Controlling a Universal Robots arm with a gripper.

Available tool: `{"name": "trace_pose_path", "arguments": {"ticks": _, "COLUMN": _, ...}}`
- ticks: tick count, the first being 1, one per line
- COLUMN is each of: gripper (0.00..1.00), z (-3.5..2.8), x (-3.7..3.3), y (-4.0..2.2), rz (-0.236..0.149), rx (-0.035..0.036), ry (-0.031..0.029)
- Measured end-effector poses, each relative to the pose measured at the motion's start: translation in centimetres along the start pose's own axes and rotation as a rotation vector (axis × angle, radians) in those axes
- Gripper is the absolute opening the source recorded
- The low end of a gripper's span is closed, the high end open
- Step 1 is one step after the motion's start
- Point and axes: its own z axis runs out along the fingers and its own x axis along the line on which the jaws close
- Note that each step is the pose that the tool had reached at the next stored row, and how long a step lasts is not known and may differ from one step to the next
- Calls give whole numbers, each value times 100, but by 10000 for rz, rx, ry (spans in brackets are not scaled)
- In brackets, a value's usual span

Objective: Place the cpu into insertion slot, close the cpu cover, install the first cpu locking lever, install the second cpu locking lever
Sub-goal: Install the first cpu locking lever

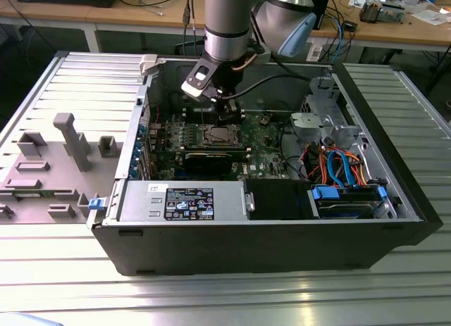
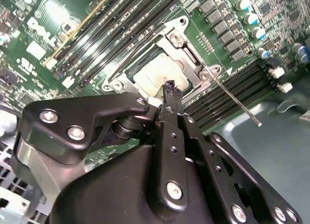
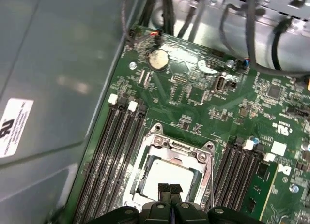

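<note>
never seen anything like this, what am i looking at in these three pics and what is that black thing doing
A robot arm reaches into an open computer case lying on a ribbed metal table. The exterior view is from a camera off the arm; both wrist views are from cameras riding on it, looking at the green circuit board. The black gripper is shut, with nothing visible in it, over the cpu, a silver square chip. The cpu cover, a metal frame, lies flat around the chip's top.
</note>
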Motion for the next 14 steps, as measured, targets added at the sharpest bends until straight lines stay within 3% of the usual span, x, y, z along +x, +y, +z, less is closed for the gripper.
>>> {"name": "trace_pose_path", "arguments": {"ticks": 3, "gripper": 11, "z": 0, "x": 0, "y": 0, "rz": -652, "rx": 10, "ry": 12}}
{"name": "trace_pose_path", "arguments": {"ticks": 14, "gripper": 11, "z": 0, "x": 0, "y": 0, "rz": -2470, "rx": 35, "ry": 45}}
